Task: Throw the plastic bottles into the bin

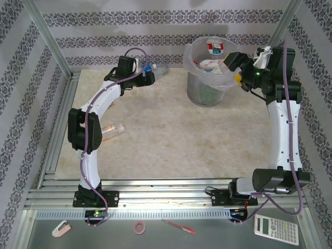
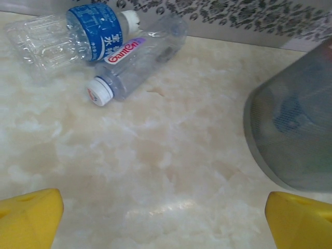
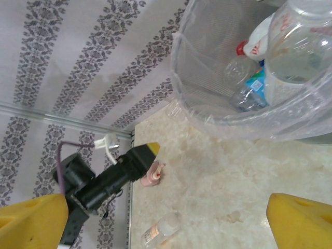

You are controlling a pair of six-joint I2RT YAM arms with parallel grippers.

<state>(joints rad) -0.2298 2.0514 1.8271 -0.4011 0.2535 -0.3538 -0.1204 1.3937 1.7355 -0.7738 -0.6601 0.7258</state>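
Top external view is showing the bin [image 1: 203,96] standing far right on the table [image 1: 155,150], bottles [image 1: 212,49] lying inside. Right gripper [image 1: 236,70] is gaping empty at its rim. Left gripper [image 2: 165,220], also wide open, is facing two plastic bottles [image 2: 98,23] by the back wall [image 2: 249,15]: pickup step, seemingly calling for advancing over the nearer bottle [image 2: 136,62] and closing.

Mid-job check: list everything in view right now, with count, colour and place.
far bottles: two, clear, one blue-labelled, one white-labelled; lying together by the far wall.
left-side bottle: one, clear, orange label; lying on the table.
binned bottles: several, count unclear; red, white and blue labels.
bin: one, translucent grey, bag-lined; far right.
pinkish box: one; far left of the table.
calculator: one, white; front ledge.
tape roll: one, red; front ledge.
pen: one, red; front ledge.
left gripper: open, yellow-tipped, facing the far bottles.
right gripper: open, beside the bin's rim.
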